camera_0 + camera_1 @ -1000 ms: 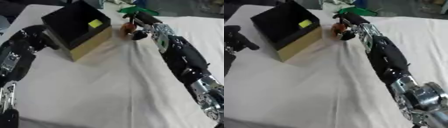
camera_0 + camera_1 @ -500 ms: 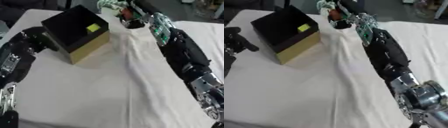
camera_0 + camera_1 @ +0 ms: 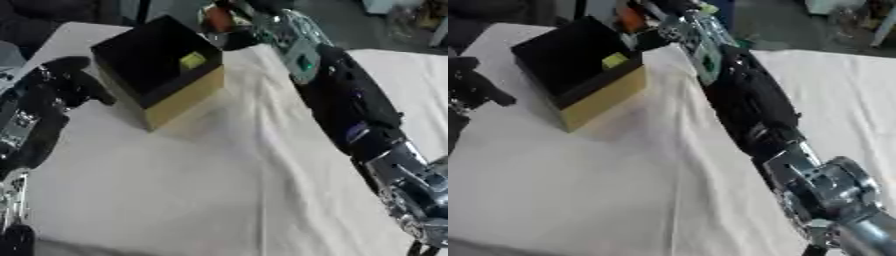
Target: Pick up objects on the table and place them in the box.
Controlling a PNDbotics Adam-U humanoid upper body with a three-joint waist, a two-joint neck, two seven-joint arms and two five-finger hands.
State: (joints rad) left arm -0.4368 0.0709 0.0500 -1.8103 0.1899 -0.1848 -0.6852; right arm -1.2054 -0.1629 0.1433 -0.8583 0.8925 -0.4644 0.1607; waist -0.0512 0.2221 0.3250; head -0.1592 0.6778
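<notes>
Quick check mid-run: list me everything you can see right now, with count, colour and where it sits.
Open cardboard box: one, black inside with tan outer walls, far left part of the table.
Small yellow-green block: one, lying inside the box near its far right wall.
Orange-brown rounded object: one, in the right hand's fingers above the table's far edge, just beyond the box; what it is cannot be told.
White cloth table cover: one, wrinkled, over the whole table.
Left hand: black, held above the cloth beside the box's left side; its fingers are too blurred to judge.
Right hand: black and silver, arm stretched to the far edge, fingers curled round the orange-brown object.
</notes>
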